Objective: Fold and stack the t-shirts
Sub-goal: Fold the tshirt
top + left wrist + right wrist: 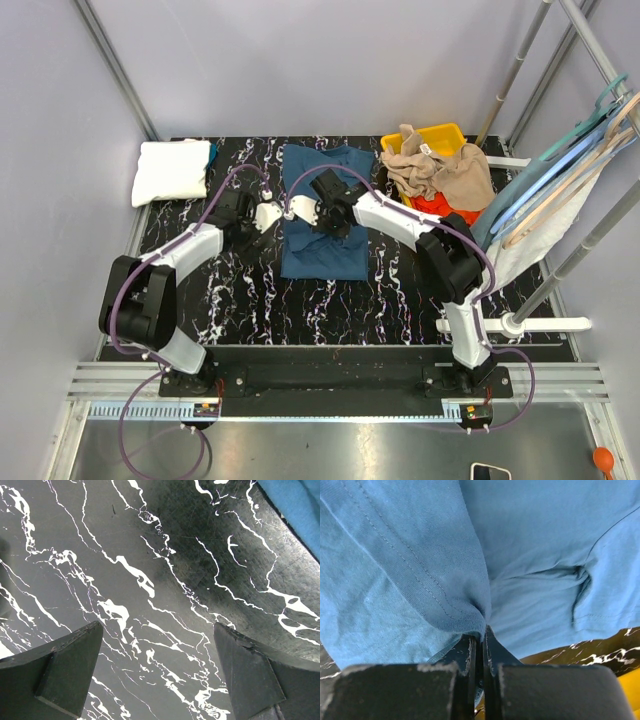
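Two pincers hung close together near the middle of the table in the overhead view. The blue shirt lay spread lengthwise there, collar toward the far edge. The right pincer sat on the shirt's middle, and the left pincer hovered just beside the cloth's left edge. A folded white shirt rested at the far left corner. Tan shirts spilled over a yellow bin at the far right, with hangers leaning beyond. The arms covered the shirt's middle, so I could not tell from here how much was already folded.

From the left wrist, the left pincer stood wide apart, with nothing between its fingers. Bare table lay below it, and only a corner of the blue shirt showed at the upper right.

From the right wrist, the right pincer was clamped tight on a bunched fold of the blue shirt, its hem stitching curving into the grip. A sliver of table and of the yellow bin showed at the lower right. The cloth filled the frame, so which edge or sleeve was pinched could not be made out.

The step in hand looked like the first lengthwise fold of the blue shirt. The next move would likely call for the right pincer to release its fold. The left would need its own hold on the near edge, so the cloth turned over flat rather than dragging.
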`<state>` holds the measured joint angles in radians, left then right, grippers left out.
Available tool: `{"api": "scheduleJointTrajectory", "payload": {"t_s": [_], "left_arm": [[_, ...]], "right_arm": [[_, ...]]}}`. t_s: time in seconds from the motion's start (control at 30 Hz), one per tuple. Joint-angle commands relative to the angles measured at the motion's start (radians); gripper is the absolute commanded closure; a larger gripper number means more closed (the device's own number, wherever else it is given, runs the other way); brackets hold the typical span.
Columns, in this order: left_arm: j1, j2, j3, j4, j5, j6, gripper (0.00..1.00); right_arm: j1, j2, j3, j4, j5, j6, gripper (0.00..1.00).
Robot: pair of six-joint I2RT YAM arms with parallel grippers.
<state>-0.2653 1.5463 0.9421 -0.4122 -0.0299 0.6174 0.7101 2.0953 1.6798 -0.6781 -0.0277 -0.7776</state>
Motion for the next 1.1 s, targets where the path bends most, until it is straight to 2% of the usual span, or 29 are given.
{"api": "scheduleJointTrajectory", "payload": {"t_s": [0.0,0.23,0.27,0.43,0.47,0.5,0.6,0.73,0.83,1.07], "left_arm": [[0.006,0.011,0.018,0.050,0.024,-0.002,0.01],[0.006,0.006,0.009,0.059,0.024,-0.002,0.01],[0.006,0.006,0.009,0.061,0.024,-0.002,0.01],[0.006,-0.005,0.000,0.065,0.024,-0.002,0.01],[0.006,-0.009,-0.002,0.066,0.024,-0.001,0.01],[0.006,-0.011,-0.002,0.069,0.024,-0.001,0.01],[0.006,-0.017,-0.008,0.072,0.024,-0.004,0.01],[0.006,-0.018,-0.012,0.076,0.024,-0.010,0.01],[0.006,-0.017,-0.017,0.076,0.024,-0.008,0.01],[0.006,-0.025,-0.012,0.076,0.024,-0.007,0.01]], "right_arm": [[-0.011,0.037,0.069,0.025,0.003,-0.031,1.00],[-0.014,0.078,0.067,0.080,0.023,-0.040,1.00],[-0.014,0.081,0.055,0.092,0.060,-0.038,0.93],[-0.018,0.100,0.052,0.153,0.127,-0.023,0.84],[-0.020,0.106,0.060,0.156,0.146,-0.023,0.81],[-0.020,0.108,0.061,0.158,0.152,-0.025,0.71],[-0.020,0.101,0.054,0.193,0.175,-0.026,0.51],[-0.020,0.100,0.061,0.219,0.199,-0.034,0.39],[-0.021,0.100,0.069,0.236,0.221,-0.041,0.34],[-0.034,0.131,0.118,0.239,0.245,-0.057,0.33]]}}
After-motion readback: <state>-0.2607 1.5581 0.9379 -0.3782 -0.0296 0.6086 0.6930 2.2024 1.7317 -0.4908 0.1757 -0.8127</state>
